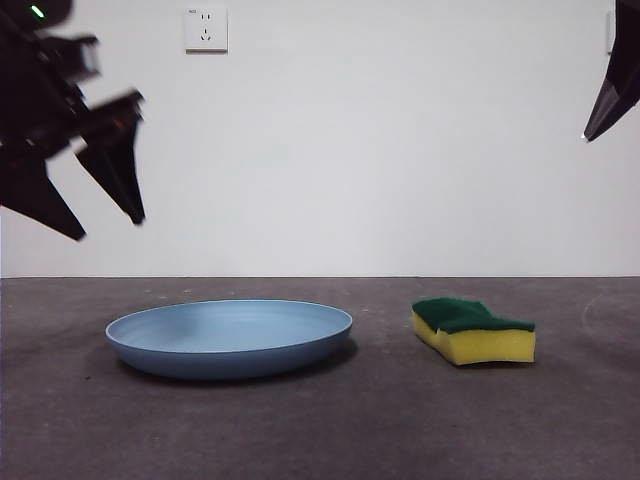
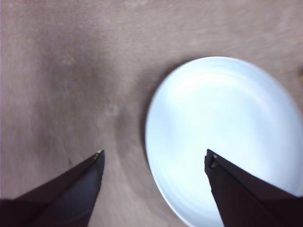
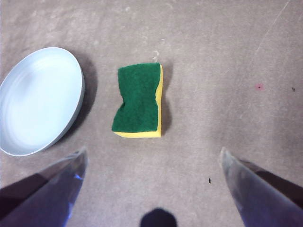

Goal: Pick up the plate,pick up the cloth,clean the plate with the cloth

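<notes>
The light-blue plate [image 1: 230,335] lies flat on the dark table, left of centre, with nothing in it. To its right rests the cloth [image 1: 473,330], a yellow sponge with a green top, apart from the plate. My left gripper [image 1: 110,225] hangs open high above the plate's left side; in the left wrist view the plate's [image 2: 222,137] rim lies between the spread jaws of that gripper [image 2: 154,158]. My right gripper [image 3: 152,156] is open, high above the cloth [image 3: 138,100], and shows only as a black tip [image 1: 610,95] at the top right. The plate [image 3: 40,99] also appears in the right wrist view.
A white wall with a socket [image 1: 205,29] stands behind the table [image 1: 320,430]. A small red mark [image 3: 259,87] and faint scratches show on the table surface beside the cloth.
</notes>
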{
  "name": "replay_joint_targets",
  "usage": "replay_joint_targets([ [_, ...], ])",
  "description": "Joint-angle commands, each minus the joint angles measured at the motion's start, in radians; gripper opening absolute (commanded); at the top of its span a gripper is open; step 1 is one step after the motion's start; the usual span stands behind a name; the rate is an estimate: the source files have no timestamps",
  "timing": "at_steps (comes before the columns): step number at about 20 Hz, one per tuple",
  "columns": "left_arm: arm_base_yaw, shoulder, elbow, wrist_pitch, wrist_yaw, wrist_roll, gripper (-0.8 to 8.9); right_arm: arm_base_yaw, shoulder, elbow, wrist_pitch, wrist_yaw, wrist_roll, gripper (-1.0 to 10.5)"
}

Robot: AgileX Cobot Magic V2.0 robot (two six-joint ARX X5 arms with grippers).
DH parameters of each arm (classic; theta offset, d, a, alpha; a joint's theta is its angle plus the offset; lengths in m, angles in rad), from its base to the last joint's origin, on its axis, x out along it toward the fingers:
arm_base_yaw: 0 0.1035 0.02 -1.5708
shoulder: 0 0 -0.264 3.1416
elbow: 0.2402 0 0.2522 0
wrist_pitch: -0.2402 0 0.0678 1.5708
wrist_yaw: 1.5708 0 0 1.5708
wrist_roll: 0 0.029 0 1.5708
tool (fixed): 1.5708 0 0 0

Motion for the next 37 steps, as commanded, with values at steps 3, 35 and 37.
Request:
replay_joint_targets([
  [3, -0.032, 0.151, 0.028, 0.026, -0.011, 0.033, 3.45, 0.000, 0.001, 0.004, 0.002, -0.001, -0.008, 4.7],
  [35, -0.105, -0.103, 0.029, -0.079, -0.089, 0.085, -0.08, 0.340, 0.524, 0.285, 0.131, 0.276, -0.054, 4.7],
  [37, -0.106, -0.131, 0.029, -0.099, -0.089, 0.085, -0.08, 0.342, 0.594, 0.285, 0.141, 0.319, -0.055, 4.7],
])
